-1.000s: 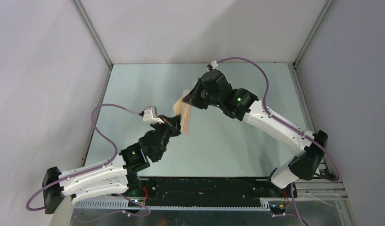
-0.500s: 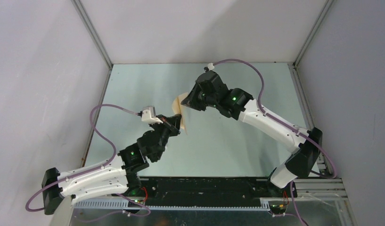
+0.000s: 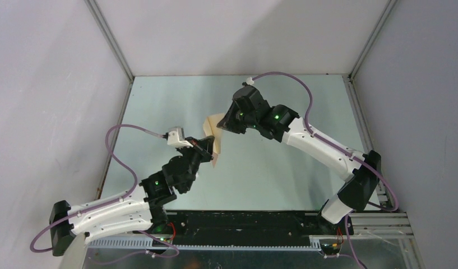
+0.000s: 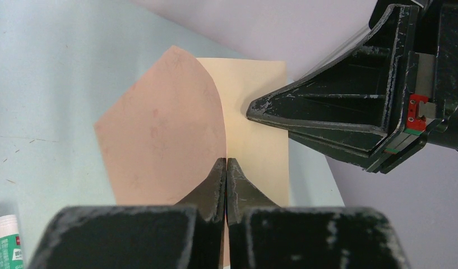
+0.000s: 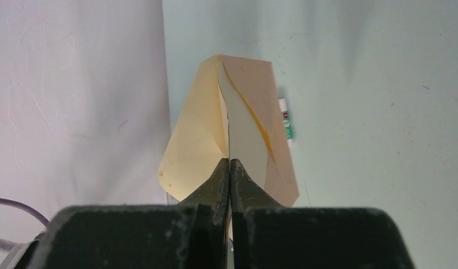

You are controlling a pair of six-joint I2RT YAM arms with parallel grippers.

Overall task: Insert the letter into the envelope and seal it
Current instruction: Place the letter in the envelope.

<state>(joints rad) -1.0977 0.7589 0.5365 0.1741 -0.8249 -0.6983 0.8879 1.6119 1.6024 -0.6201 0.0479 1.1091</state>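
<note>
Letter (image 4: 159, 134), clamped on edge by the left gripper (image 4: 226, 161), lies against the envelope (image 5: 198, 134) clamped by the right gripper (image 5: 230, 161).

From the near edge of the table (image 3: 271, 168), both arms reach inward and meet above its middle. The left gripper (image 3: 208, 147) points toward the far right, jaws pressed together. The right gripper (image 3: 221, 124), just beyond it, points left, jaws likewise pinched tight.

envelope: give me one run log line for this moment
stage: insertion, mid-air | left gripper: shut on letter | right gripper: shut on envelope | letter: not yet inside | glue stick: on table
</note>
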